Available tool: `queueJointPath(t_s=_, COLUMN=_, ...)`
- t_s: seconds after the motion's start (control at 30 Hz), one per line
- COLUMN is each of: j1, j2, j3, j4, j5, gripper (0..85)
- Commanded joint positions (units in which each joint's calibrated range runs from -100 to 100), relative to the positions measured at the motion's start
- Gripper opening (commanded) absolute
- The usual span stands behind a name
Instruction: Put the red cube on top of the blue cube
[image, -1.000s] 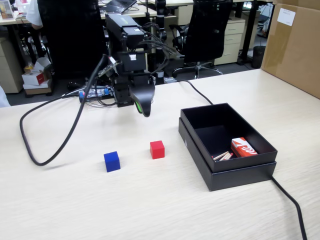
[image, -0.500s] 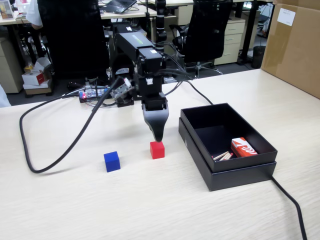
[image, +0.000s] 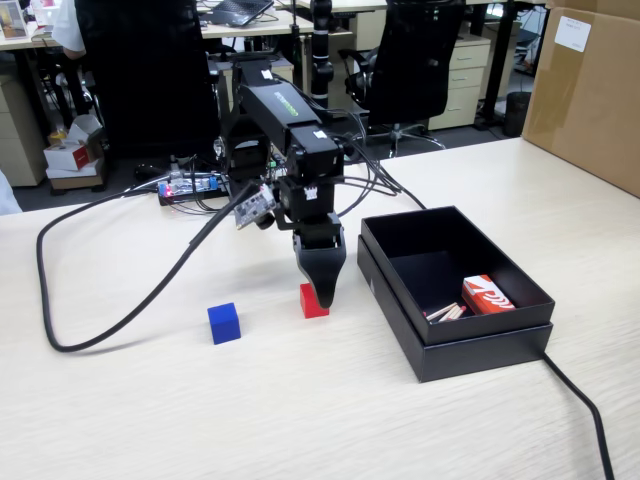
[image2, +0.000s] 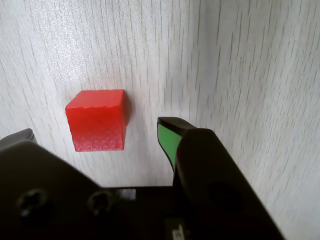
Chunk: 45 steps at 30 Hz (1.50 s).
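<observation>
The jaws (image2: 97, 134) stand apart: in the wrist view the green-lined finger (image2: 165, 139) is on the right, the other jaw's tip shows only as a grey corner at the far left edge, and nothing is held. The red cube (image2: 97, 120) sits on the bench (image2: 240, 75) in the gap between them, clear of the green pad and nearer the left jaw. Its faces lie roughly square to the pad, so closing should meet flat sides. In the fixed view the jaws (image: 322, 296) hang low over the red cube (image: 310, 301), hiding its right part. The blue cube (image: 224, 323) lies to the left, well apart, with bare bench between. The black box (image: 455, 340) stands near on the opposite side, away from that path.
</observation>
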Motion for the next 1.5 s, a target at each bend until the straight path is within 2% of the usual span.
queueJointPath(t_s=0.0, j1=-0.24, j2=-0.12, j3=3.83, j4=1.07, j5=-0.20, gripper=47.5)
queueJointPath(t_s=0.4, j1=-0.44, j2=4.12, j3=4.10, j4=3.66, j5=-0.34, gripper=47.1)
queueJointPath(t_s=0.67, j1=-0.59, j2=5.61, j3=4.20, j4=3.83, j5=-0.88, gripper=40.3)
queueJointPath(t_s=0.83, j1=-0.83, j2=6.30, j3=4.01, j4=3.92, j5=-0.93, gripper=39.8)
queueJointPath(t_s=0.93, j1=-0.88, j2=6.42, j3=4.01, j4=3.92, j5=-0.98, gripper=31.6)
queueJointPath(t_s=1.1, j1=-1.03, j2=6.53, j3=3.74, j4=3.92, j5=-0.98, gripper=30.6)
queueJointPath(t_s=1.2, j1=-1.17, j2=6.30, j3=3.56, j4=3.92, j5=-0.98, gripper=18.6)
queueJointPath(t_s=1.33, j1=-1.32, j2=5.96, j3=2.65, j4=3.92, j5=-0.98, gripper=17.2)
queueJointPath(t_s=1.43, j1=-1.42, j2=4.69, j3=2.38, j4=3.92, j5=-0.98, gripper=3.1)
queueJointPath(t_s=1.47, j1=-1.51, j2=4.24, j3=2.29, j4=3.92, j5=-0.98, gripper=0.9)
